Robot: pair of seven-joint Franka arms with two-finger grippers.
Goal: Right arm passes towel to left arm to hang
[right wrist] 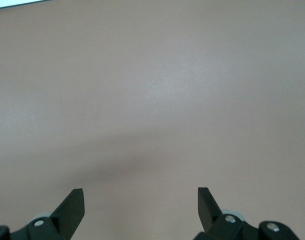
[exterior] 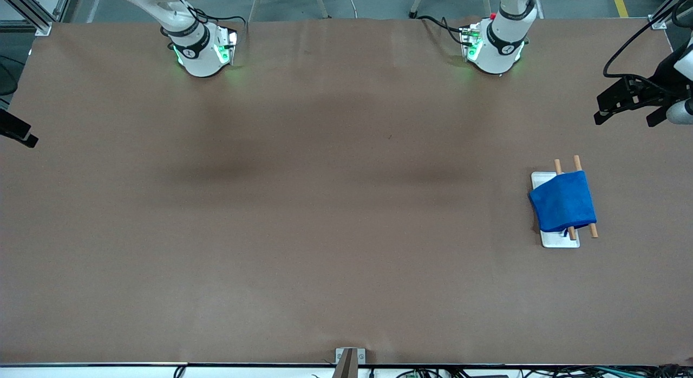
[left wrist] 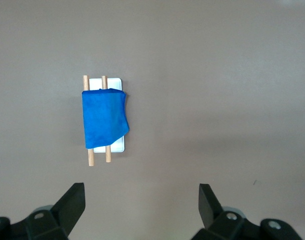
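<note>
The bright blue towel (exterior: 563, 202) hangs folded over two wooden rods (exterior: 577, 162) on a white tray (exterior: 560, 240), toward the left arm's end of the table. It also shows in the left wrist view (left wrist: 103, 117), with the rods (left wrist: 85, 81) and the tray (left wrist: 117, 146). My left gripper (exterior: 625, 118) is open and empty, up in the air near the table's edge at the left arm's end; in its wrist view (left wrist: 142, 197) the towel lies well ahead of it. My right gripper (right wrist: 141, 200) is open and empty over bare table, and only part of it shows in the front view (exterior: 21, 133).
The brown table top (exterior: 325, 204) is bare apart from the tray. A small metal bracket (exterior: 349, 359) sits at the table edge nearest the front camera. The two arm bases (exterior: 203, 53) stand along the edge farthest from that camera.
</note>
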